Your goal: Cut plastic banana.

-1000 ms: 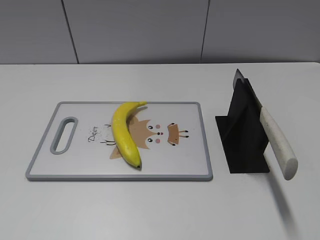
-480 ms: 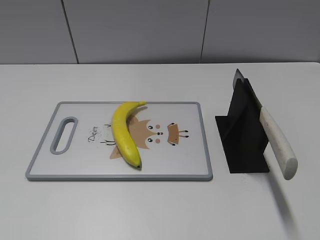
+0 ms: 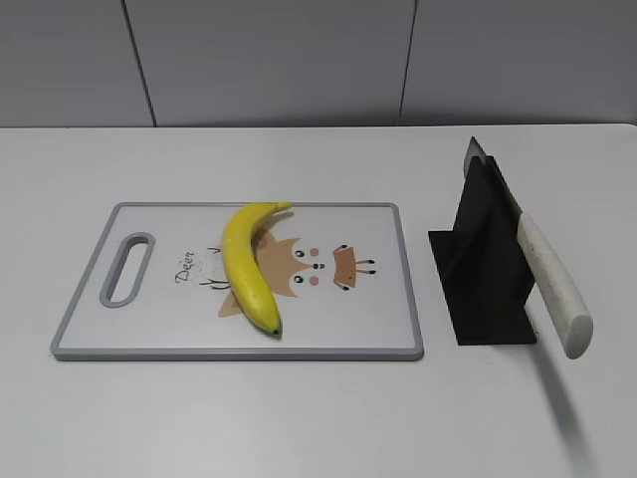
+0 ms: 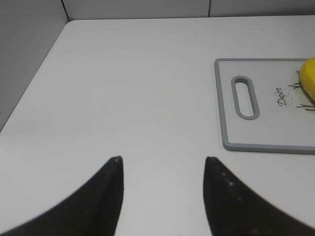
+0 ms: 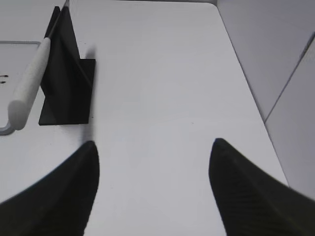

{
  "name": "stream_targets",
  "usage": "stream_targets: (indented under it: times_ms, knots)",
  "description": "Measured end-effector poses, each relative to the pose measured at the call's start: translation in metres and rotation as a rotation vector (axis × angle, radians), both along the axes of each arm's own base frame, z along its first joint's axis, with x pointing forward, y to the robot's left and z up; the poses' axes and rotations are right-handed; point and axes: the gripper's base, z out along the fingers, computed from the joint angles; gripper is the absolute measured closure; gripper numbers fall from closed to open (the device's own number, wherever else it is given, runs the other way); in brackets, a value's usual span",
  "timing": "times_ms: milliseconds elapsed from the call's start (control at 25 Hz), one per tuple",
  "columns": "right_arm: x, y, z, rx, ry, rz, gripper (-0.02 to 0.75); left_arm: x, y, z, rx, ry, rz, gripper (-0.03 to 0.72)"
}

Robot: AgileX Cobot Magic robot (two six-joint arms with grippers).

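The yellow plastic banana [image 3: 246, 264] lies on the grey-rimmed cutting board [image 3: 403, 289], curved, stem to the back. A sliver of it shows in the left wrist view [image 4: 308, 77]. A knife with a white handle [image 3: 552, 284] rests in a black stand [image 3: 485, 274] right of the board; the handle [image 5: 30, 83] and stand [image 5: 66, 88] also show in the right wrist view. My left gripper [image 4: 162, 160] is open and empty over bare table left of the board. My right gripper [image 5: 153, 143] is open and empty, right of the stand. Neither gripper shows in the exterior view.
The board's handle slot [image 4: 246, 97] is at its left end. The white table's left edge [image 4: 32, 78] and right edge [image 5: 246, 83] meet grey walls. A grey panelled wall [image 3: 299, 60] stands behind the table.
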Motion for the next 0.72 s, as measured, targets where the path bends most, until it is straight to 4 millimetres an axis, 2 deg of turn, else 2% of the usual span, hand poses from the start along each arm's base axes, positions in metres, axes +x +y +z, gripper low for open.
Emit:
stream_targets:
  times_ms: [720]
  knots:
    - [0.0, 0.0001, 0.0, -0.005, 0.0, -0.007, 0.195, 0.0, 0.0, 0.0, 0.0, 0.0, 0.0, 0.179]
